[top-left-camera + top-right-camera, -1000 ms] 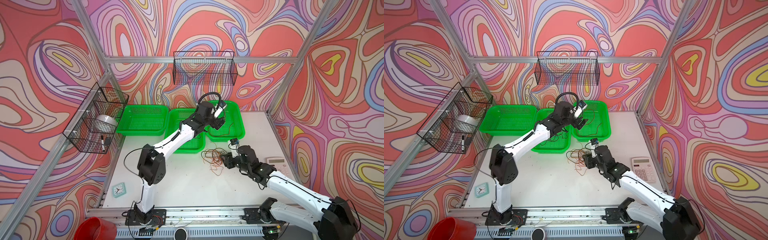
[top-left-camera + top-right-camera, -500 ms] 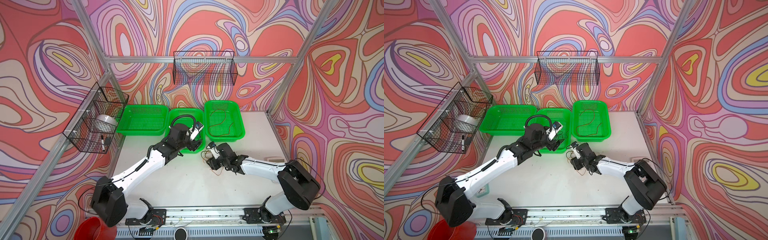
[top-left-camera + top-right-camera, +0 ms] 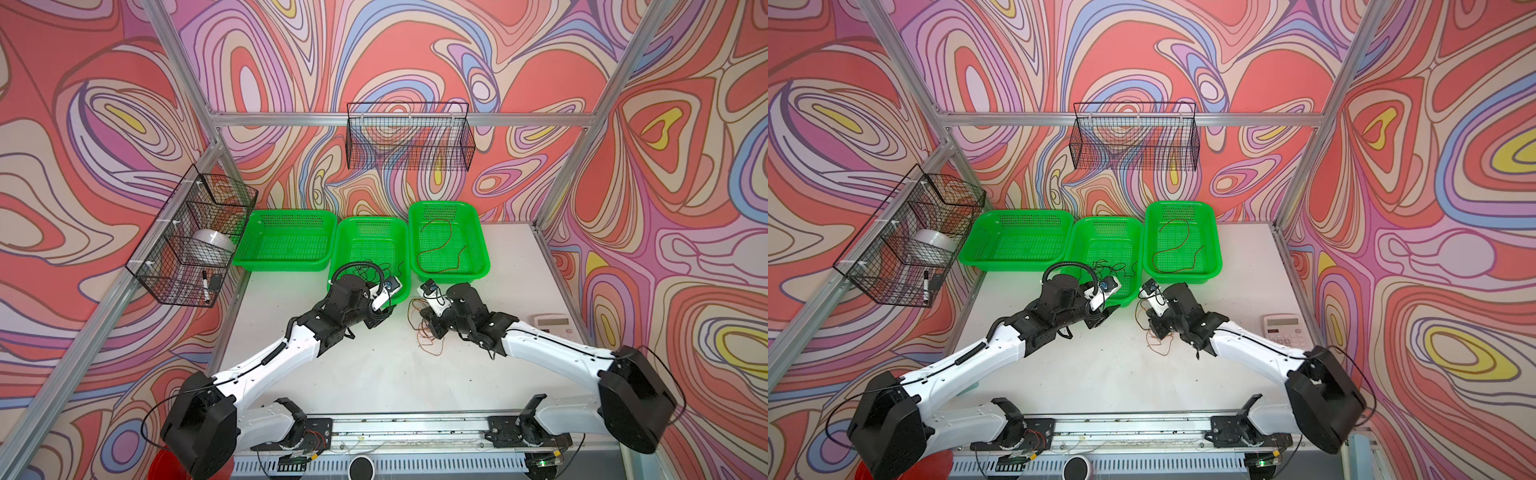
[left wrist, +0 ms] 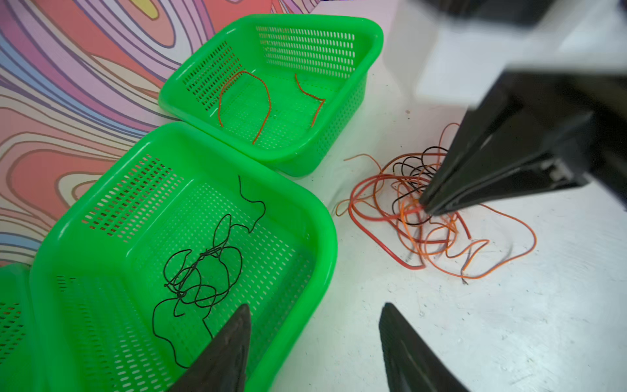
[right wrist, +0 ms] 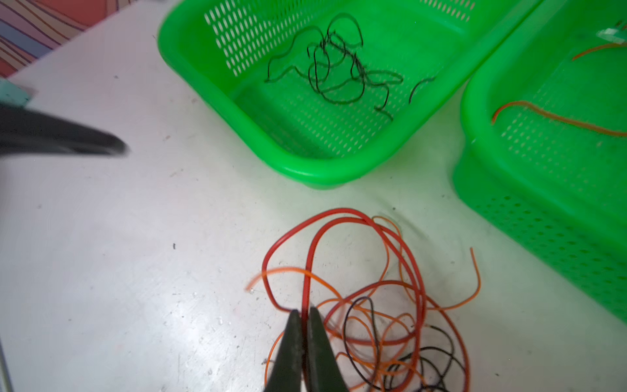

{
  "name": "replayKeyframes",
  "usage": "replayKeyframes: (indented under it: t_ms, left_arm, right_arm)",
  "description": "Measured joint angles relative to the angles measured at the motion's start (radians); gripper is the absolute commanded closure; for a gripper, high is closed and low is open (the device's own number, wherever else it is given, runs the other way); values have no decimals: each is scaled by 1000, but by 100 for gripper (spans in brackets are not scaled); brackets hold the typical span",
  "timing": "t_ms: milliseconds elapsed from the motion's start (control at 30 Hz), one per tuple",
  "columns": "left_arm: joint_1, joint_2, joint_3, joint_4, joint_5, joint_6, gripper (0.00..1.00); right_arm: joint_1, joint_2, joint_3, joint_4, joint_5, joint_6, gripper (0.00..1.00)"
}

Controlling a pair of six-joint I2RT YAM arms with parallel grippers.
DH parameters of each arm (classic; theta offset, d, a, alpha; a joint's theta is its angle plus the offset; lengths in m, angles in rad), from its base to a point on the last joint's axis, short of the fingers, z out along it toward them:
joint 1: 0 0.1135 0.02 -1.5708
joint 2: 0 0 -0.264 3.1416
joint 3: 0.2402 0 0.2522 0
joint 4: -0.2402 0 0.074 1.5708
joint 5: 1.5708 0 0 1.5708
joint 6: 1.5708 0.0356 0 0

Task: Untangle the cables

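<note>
A tangle of thin red, orange and black cables (image 3: 424,328) (image 3: 1154,334) lies on the white table in front of the baskets. My right gripper (image 5: 304,313) (image 4: 425,208) is shut on a red cable (image 5: 307,271) at the tangle's edge. My left gripper (image 4: 315,307) (image 3: 382,313) hangs open and empty over the near rim of the middle green basket (image 4: 325,237), left of the tangle. A loose black cable (image 4: 200,271) (image 5: 339,68) lies in that basket. A reddish-brown cable (image 4: 258,101) (image 3: 440,245) lies in the right green basket (image 3: 484,257).
A third green basket (image 3: 286,241) stands at the back left. Black wire baskets hang on the left wall (image 3: 191,241) and the back wall (image 3: 409,141). A calculator (image 3: 552,324) lies at the table's right edge. A red bucket (image 3: 166,465) sits below the front.
My left arm drew back from the right basket to the middle basket's front, its jaws narrowing. My right gripper moved into the tangle and shut on the red cable.
</note>
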Motion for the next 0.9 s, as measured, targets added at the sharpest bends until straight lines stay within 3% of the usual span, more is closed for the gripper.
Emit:
replayKeyframes:
  t_ms: [267, 633, 700, 800, 900]
  left_arm:
    - [-6, 26, -53, 158, 115, -3, 34]
    - [-19, 167, -40, 247, 196, -169, 34]
    - [-27, 198, -33, 263, 205, -202, 46]
    - [-40, 256, -4, 282, 221, -243, 97]
    - [-53, 271, 37, 270, 221, -254, 100]
  right_arm:
    - [-8, -156, 2, -88, -50, -37, 100]
    - [-33, -222, 51, -132, -109, -71, 100]
    - [-33, -225, 51, -135, -113, -71, 100]
    - [-33, -236, 47, -131, -103, -66, 100]
    - [-34, -280, 18, -112, -22, -33, 100]
